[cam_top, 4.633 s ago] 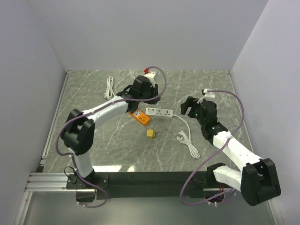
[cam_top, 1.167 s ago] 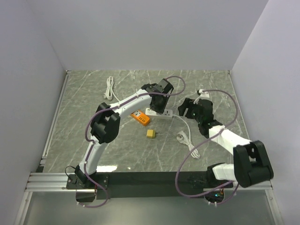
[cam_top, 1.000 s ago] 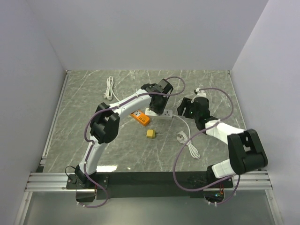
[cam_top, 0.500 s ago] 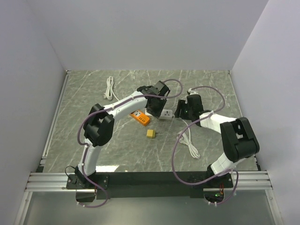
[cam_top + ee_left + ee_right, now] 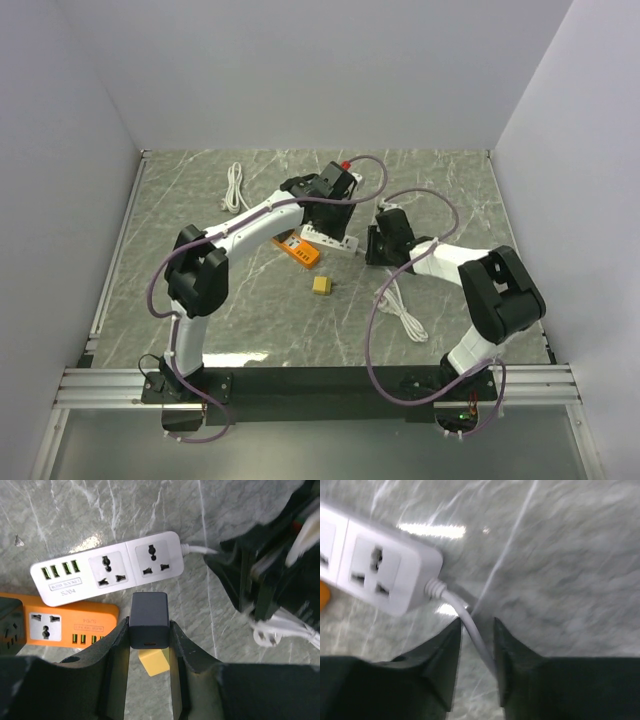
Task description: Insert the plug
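**A:** The left end effector [image 5: 148, 628] is clenched on the dark grey plug [image 5: 148, 614], which is held just short of the white power strip [image 5: 107, 569] and sits in neither socket.

**B:** And the right end effector [image 5: 476, 630]?

**A:** Its fingers straddle the strip's white cable [image 5: 454, 601]. That view is blurred, so I cannot tell whether they pinch it.

**B:** Any writing?

**A:** There's small print under the white strip's USB ports and on the orange power strip [image 5: 65, 625], the latter too tiny to read. From above, the left wrist hides the plug. The plug also covers part of the yellow block [image 5: 156, 663] on the bench [image 5: 440, 190].
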